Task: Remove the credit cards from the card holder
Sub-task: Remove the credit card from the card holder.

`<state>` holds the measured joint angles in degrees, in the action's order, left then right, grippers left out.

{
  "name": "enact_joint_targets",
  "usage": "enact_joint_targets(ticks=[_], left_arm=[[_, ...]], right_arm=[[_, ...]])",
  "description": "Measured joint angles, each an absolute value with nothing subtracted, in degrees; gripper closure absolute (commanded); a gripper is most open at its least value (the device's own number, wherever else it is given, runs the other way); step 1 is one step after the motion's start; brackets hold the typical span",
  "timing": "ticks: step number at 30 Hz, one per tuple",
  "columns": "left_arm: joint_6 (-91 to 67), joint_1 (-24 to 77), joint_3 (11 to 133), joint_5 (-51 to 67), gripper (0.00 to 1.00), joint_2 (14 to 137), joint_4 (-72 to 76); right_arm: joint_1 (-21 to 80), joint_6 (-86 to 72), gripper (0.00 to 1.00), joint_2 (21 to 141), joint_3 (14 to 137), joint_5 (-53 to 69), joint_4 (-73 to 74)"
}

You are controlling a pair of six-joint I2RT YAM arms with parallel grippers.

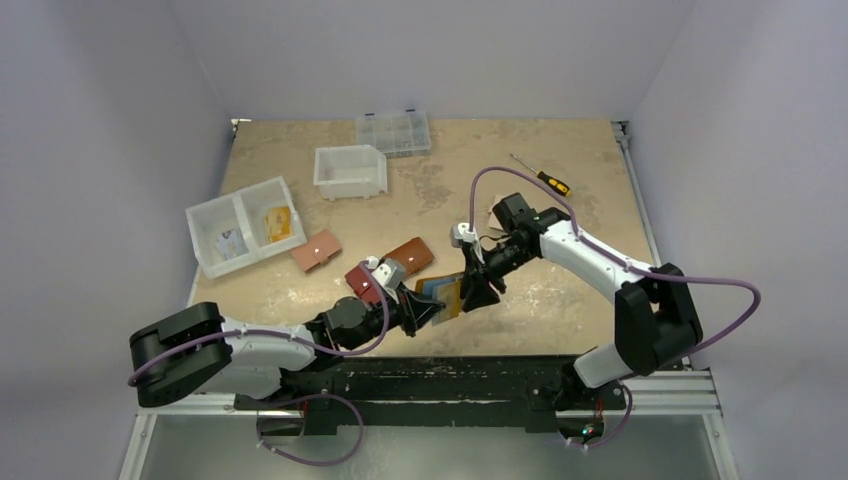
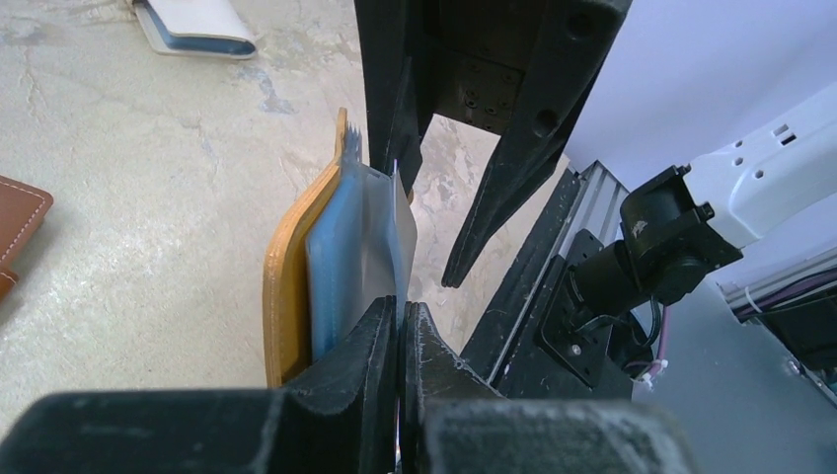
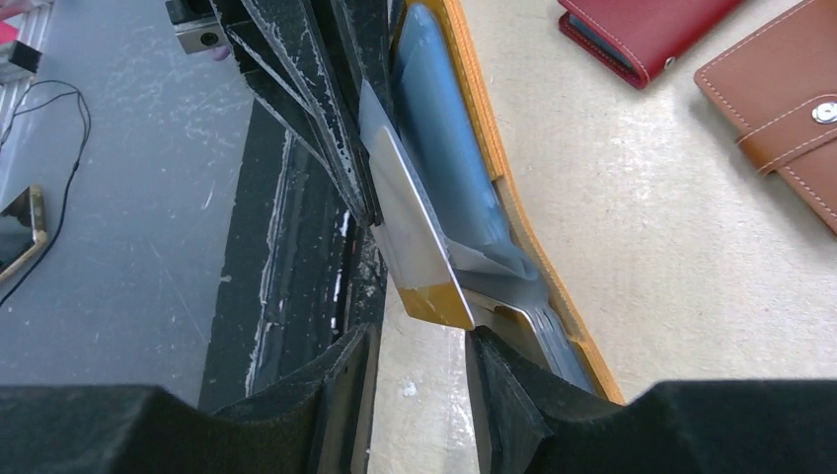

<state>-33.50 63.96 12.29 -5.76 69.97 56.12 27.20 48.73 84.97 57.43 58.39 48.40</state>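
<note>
Beige tabletop (image 1: 300, 150); left jaws clamp the mustard card holder (image 2: 286, 267), right jaws apart by its credit cards (image 3: 444, 148).

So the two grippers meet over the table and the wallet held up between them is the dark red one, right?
No, it is the mustard-yellow card holder, cards showing inside it. The dark red wallet lies on the table beside the brown wallet, as the right wrist view shows. The left gripper and right gripper do meet over the table.

On the tan table (image 1: 560, 280) are laid a divided white bin (image 1: 243, 226), a plain white bin (image 1: 350, 170), a clear organiser (image 1: 393, 132), a screwdriver (image 1: 541, 176), a pink wallet (image 1: 316, 250), a brown wallet (image 1: 412, 254) and a dark red wallet (image 1: 358, 283).
</note>
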Motion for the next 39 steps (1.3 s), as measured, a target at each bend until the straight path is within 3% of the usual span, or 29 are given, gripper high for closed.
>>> enact_joint_targets(ticks=[17,25,39], left_arm=[[-33.39,64.45,12.29,-5.56,1.0,73.08,59.51],[-33.39,64.55,12.32,-5.74,1.0,74.06,60.01],[-32.84,65.34,13.39,-5.58,1.0,75.44,60.6]], right_arm=[[26.61,50.17,0.78,86.43,58.04,60.84,50.52],[26.59,49.91,0.63,87.48,58.17,60.97,50.72],[26.74,43.51,0.56,87.48,58.17,62.26,46.83]])
